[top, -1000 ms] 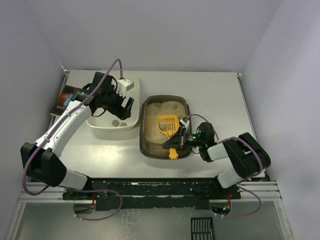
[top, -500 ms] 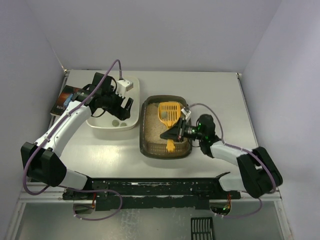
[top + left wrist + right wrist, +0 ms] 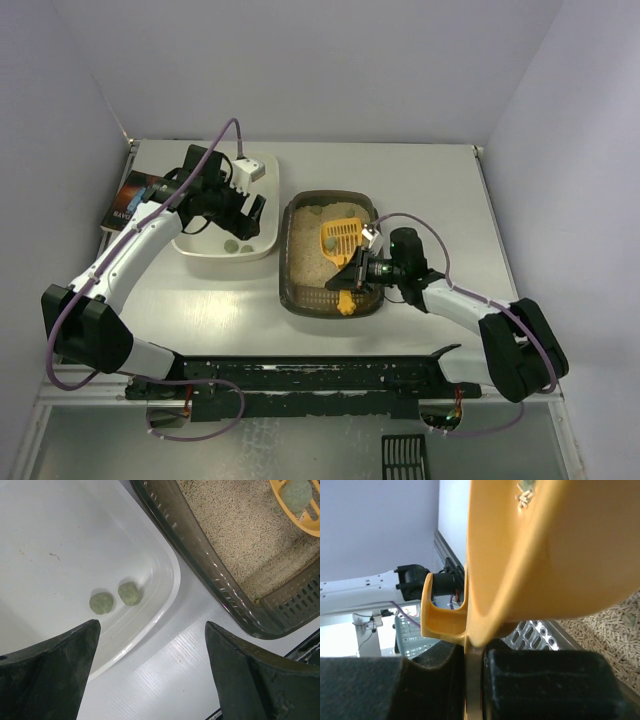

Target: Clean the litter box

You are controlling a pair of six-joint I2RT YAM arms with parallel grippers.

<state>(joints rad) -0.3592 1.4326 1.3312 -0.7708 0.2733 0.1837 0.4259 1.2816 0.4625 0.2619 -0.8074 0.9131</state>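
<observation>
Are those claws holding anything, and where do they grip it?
The right gripper holds the yellow scoop by its handle, over the litter box. The left gripper is open, holding nothing.

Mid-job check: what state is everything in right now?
Dark brown-grey translucent plastic litter box: holds beige litter.
Yellow plastic scoop: gripped by its handle, over the litter, carrying one grey-green clump.
Cream-white plastic tub: two clumps inside.
Left gripper: open, empty, over the tub's rim.
Right gripper: shut on the scoop.
</observation>
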